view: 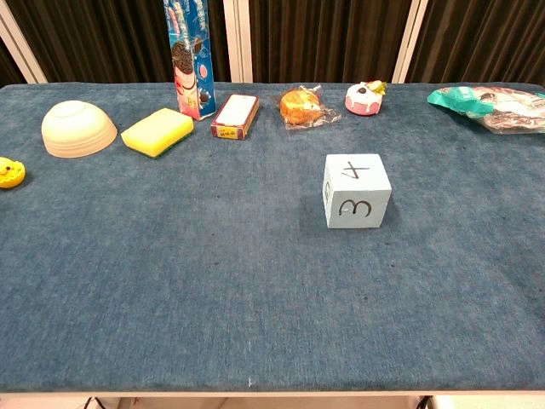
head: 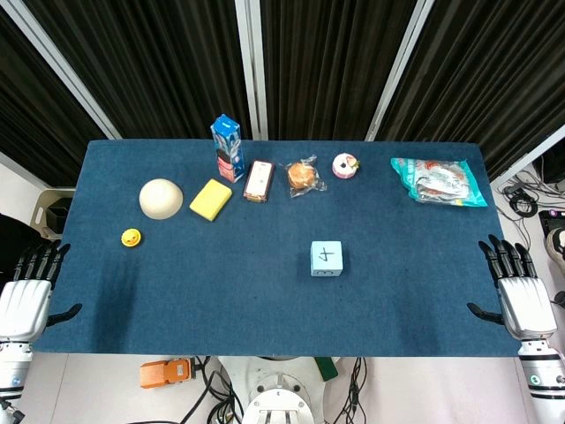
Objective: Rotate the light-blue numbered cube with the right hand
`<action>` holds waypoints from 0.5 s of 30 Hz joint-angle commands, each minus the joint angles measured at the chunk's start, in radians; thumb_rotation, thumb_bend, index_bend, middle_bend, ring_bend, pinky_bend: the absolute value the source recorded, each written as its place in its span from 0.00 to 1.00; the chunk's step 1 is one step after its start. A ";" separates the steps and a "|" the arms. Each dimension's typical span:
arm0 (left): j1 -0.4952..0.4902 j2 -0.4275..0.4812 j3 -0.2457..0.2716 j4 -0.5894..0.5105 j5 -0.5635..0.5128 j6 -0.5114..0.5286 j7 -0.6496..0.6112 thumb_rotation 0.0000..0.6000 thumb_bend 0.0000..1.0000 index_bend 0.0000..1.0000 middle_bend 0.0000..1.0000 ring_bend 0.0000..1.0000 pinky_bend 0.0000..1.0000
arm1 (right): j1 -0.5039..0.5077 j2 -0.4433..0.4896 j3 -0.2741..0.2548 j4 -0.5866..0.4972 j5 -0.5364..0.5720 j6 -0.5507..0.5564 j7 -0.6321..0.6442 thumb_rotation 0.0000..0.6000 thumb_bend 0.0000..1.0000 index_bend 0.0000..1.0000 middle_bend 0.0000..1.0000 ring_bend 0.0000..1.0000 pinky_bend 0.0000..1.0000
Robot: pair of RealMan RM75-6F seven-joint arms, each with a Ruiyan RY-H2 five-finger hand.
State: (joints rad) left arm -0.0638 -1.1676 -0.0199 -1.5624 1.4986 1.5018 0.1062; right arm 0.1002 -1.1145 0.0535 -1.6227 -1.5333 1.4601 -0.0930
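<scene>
While both hands sit off the table's near corners, scene reads as follows.
cube: one light-blue numbered cube (head: 326,259) (view: 356,191), foam-like block, matte; stands alone right of the table's middle, "4" on top, "3" on the near face; left face marking hard to read.
right hand: right hand (head: 521,296) just past the near right edge, fingers spread, holding nothing, well apart from the cube; seen in head view only.
left hand: left hand (head: 28,292) at the near left edge, fingers spread, nothing held.
table: one table (head: 177,291) (view: 213,298), dark blue felt-like cloth.
back row, one each: cream bowl (head: 161,198) (view: 78,128) turned upside down; yellow sponge (head: 211,199) (view: 157,132), rectangular; upright blue cookie box (head: 227,147) (view: 190,55), top cut off in chest view; small flat box (head: 259,180) (view: 235,116); wrapped bun (head: 302,176) (view: 301,106) in clear plastic; pink cake-shaped toy (head: 345,165) (view: 367,97); teal snack bag (head: 439,181) (view: 490,106), crinkled, right end cut off in chest view.
left edge: one small yellow round toy (head: 131,237) (view: 8,172).
</scene>
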 commanded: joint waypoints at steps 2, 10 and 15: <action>-0.001 -0.001 0.000 0.002 -0.003 -0.005 0.000 1.00 0.00 0.00 0.00 0.00 0.00 | 0.007 -0.002 0.000 -0.001 0.003 -0.012 -0.001 1.00 0.02 0.00 0.00 0.00 0.00; 0.000 0.000 0.000 0.008 0.005 0.002 -0.006 1.00 0.00 0.00 0.00 0.00 0.00 | 0.035 -0.003 -0.004 -0.029 -0.022 -0.044 -0.029 1.00 0.02 0.00 0.00 0.00 0.00; -0.004 -0.003 -0.001 0.015 0.023 0.009 -0.012 1.00 0.00 0.00 0.00 0.00 0.00 | 0.087 -0.011 0.009 -0.092 -0.017 -0.114 -0.145 1.00 0.02 0.00 0.00 0.00 0.04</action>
State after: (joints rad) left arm -0.0665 -1.1704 -0.0205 -1.5487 1.5199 1.5098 0.0956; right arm 0.1591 -1.1189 0.0528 -1.6826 -1.5555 1.3819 -0.1852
